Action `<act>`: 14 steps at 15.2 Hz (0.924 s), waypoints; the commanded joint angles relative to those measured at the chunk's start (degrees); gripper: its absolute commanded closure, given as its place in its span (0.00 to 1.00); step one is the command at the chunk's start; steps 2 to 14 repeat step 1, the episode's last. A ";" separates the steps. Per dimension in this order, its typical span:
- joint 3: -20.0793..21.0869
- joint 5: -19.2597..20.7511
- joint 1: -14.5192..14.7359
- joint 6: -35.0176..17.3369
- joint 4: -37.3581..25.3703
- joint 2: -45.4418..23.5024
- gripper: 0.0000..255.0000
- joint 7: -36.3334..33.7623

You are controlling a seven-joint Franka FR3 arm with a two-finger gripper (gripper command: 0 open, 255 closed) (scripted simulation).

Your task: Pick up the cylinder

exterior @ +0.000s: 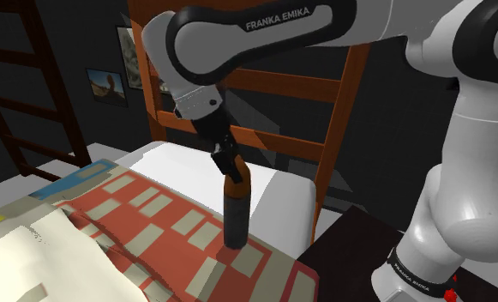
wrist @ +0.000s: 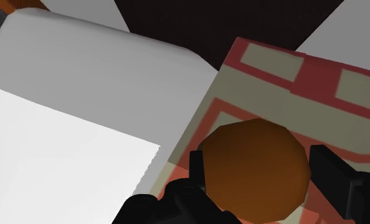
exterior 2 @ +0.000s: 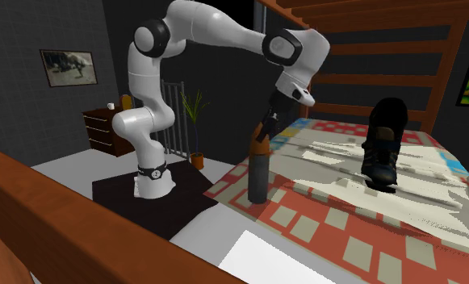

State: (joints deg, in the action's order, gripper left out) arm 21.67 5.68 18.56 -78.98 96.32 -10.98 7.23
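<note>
The cylinder [exterior: 235, 214] is dark with an orange-brown top and stands upright on the patterned quilt near the bed's edge. It also appears in the second exterior view, cylinder [exterior 2: 258, 177]. My black gripper [exterior: 231, 169] comes down onto its top end from above. In the wrist view the round orange-brown top [wrist: 253, 168] sits between the two fingers, and both fingers [wrist: 333, 175] rest against its sides. The gripper [wrist: 256, 162] is shut on the cylinder, whose base still rests on the quilt.
The red and beige quilt [exterior: 161, 227] covers the bed, with a white pillow [exterior: 273, 193] behind the cylinder. A wooden headboard [exterior: 333, 129] rises close behind the gripper. A dark boot-like object [exterior 2: 383, 149] stands further along the bed. A dresser [exterior 2: 107, 129] is beside the stand.
</note>
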 commanded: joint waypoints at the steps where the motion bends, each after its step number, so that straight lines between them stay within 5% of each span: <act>1: -0.01 -0.04 -0.04 0.37 -0.21 0.21 1.00 0.10; 14: -0.01 -0.04 -0.04 0.37 -0.21 0.21 1.00 0.10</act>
